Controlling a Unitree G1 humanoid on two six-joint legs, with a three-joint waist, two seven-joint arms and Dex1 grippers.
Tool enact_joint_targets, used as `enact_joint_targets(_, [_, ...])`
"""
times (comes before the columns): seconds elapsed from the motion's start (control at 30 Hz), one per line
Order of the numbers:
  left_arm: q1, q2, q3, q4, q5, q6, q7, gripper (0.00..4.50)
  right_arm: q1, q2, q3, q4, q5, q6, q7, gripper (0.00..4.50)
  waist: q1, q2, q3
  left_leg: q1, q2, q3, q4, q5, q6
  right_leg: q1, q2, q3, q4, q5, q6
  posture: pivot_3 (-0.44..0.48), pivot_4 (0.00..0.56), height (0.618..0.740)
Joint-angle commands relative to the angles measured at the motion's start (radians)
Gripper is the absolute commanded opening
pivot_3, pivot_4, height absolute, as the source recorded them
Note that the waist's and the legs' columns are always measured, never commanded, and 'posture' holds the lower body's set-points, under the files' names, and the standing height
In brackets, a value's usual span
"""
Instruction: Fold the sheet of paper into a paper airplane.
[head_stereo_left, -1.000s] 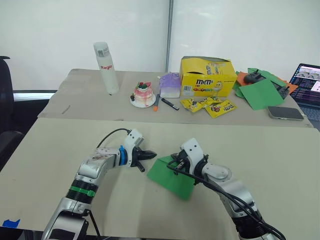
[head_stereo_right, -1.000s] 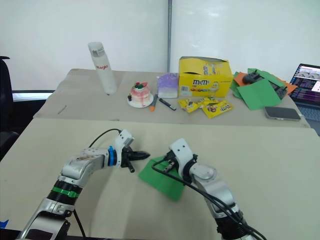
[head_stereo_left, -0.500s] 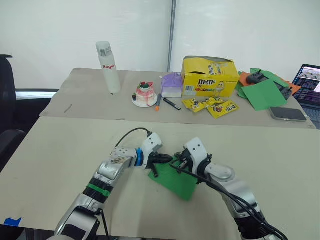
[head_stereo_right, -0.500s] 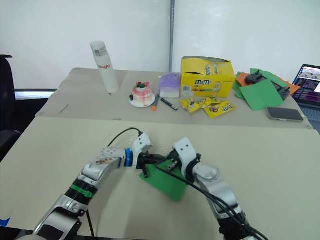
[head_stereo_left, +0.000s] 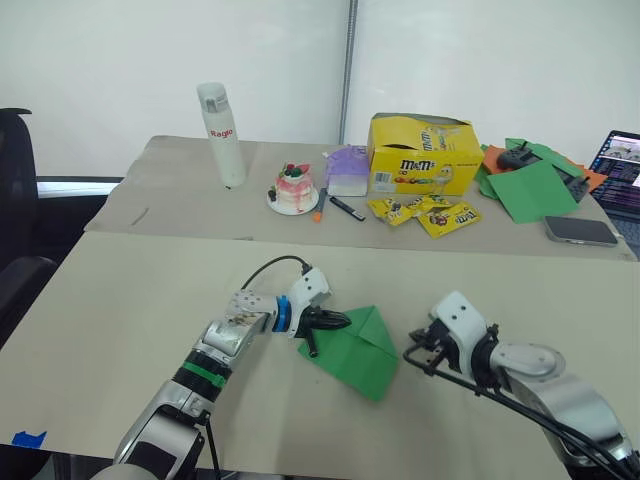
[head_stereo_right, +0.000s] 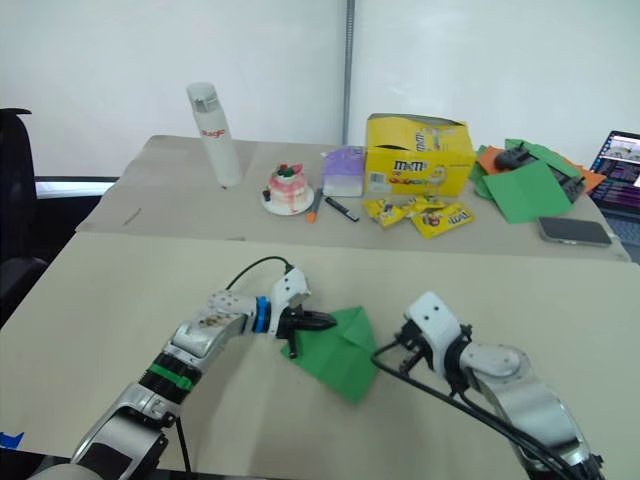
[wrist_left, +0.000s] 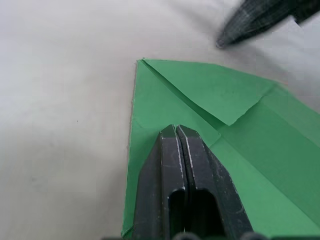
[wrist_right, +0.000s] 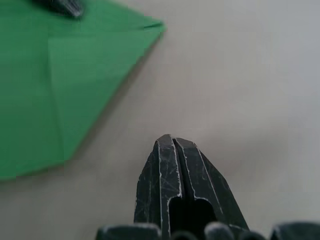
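The sheet of paper (head_stereo_left: 358, 352) lies flat on the near table, bright green, with its far corners folded in to a point (head_stereo_left: 370, 309). My left gripper (head_stereo_left: 340, 321) is shut and rests on the paper's left part. The left wrist view shows its closed fingertips (wrist_left: 175, 132) lying on the green surface just below a folded flap (wrist_left: 215, 92). My right gripper (head_stereo_left: 417, 343) is shut and sits over bare table just right of the paper, not touching it. In the right wrist view its closed tips (wrist_right: 170, 142) are well apart from the paper's point (wrist_right: 150, 27).
On the far table stand a white bottle (head_stereo_left: 220, 135), a small cake on a plate (head_stereo_left: 293, 190), a purple container (head_stereo_left: 347, 170) and a yellow candy box (head_stereo_left: 420, 155) with packets (head_stereo_left: 430, 212). Far right: loose green and orange sheets (head_stereo_left: 530, 185), a phone (head_stereo_left: 580, 230), a laptop (head_stereo_left: 622, 160).
My right gripper has drawn back to the right, off the paper, uncovering its folded point. The left gripper, which reached the paper half a second ago, stays on its left part.
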Motion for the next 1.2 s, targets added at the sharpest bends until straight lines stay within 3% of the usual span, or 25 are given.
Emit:
enact_joint_targets(0.03, [0.011, -0.003, -0.024, 0.034, 0.037, 0.003, 0.008, 0.05, 0.005, -0.023, 0.047, -0.018, -0.016, -0.081, 0.029, 0.00, 0.001, 0.000, 0.000, 0.000, 0.000, 0.000, 0.000, 0.000, 0.000, 0.000, 0.000, 0.000, 0.000, 0.000, 0.000, 0.000, 0.150, 0.722])
enact_joint_targets(0.3, [0.017, -0.004, -0.023, 0.020, 0.048, 0.009, 0.024, 0.05, -0.057, 0.000, 0.104, 0.161, -0.089, -0.292, 0.038, 0.00, 0.001, -0.001, -0.001, 0.001, -0.001, 0.000, 0.001, 0.000, 0.000, 0.001, 0.000, 0.000, 0.000, 0.000, 0.001, 0.000, 0.150, 0.722])
enact_joint_targets(0.57, [0.032, -0.011, -0.029, -0.016, 0.061, 0.030, 0.048, 0.05, -0.118, 0.027, 0.114, 0.296, -0.026, -0.465, 0.202, 0.00, 0.005, 0.000, -0.001, 0.001, 0.000, 0.000, 0.001, 0.000, 0.000, 0.001, 0.000, 0.000, 0.000, 0.000, 0.000, 0.000, 0.150, 0.722])
enact_joint_targets(0.9, [0.048, -0.006, -0.033, -0.046, 0.064, 0.043, 0.056, 0.05, -0.175, 0.129, 0.065, 0.332, 0.086, -0.444, 0.237, 0.00, 0.005, 0.000, -0.001, 0.000, 0.000, 0.000, 0.001, 0.000, 0.000, 0.001, 0.000, 0.000, 0.001, 0.000, 0.000, 0.000, 0.150, 0.722])
enact_joint_targets(1.2, [0.051, -0.002, -0.031, -0.055, 0.064, 0.045, 0.057, 0.05, -0.203, 0.208, 0.117, 0.393, 0.043, -0.433, 0.192, 0.00, 0.004, 0.001, -0.001, 0.001, 0.000, 0.000, 0.001, 0.000, 0.000, 0.001, 0.000, 0.000, 0.001, 0.000, 0.000, 0.000, 0.150, 0.722])
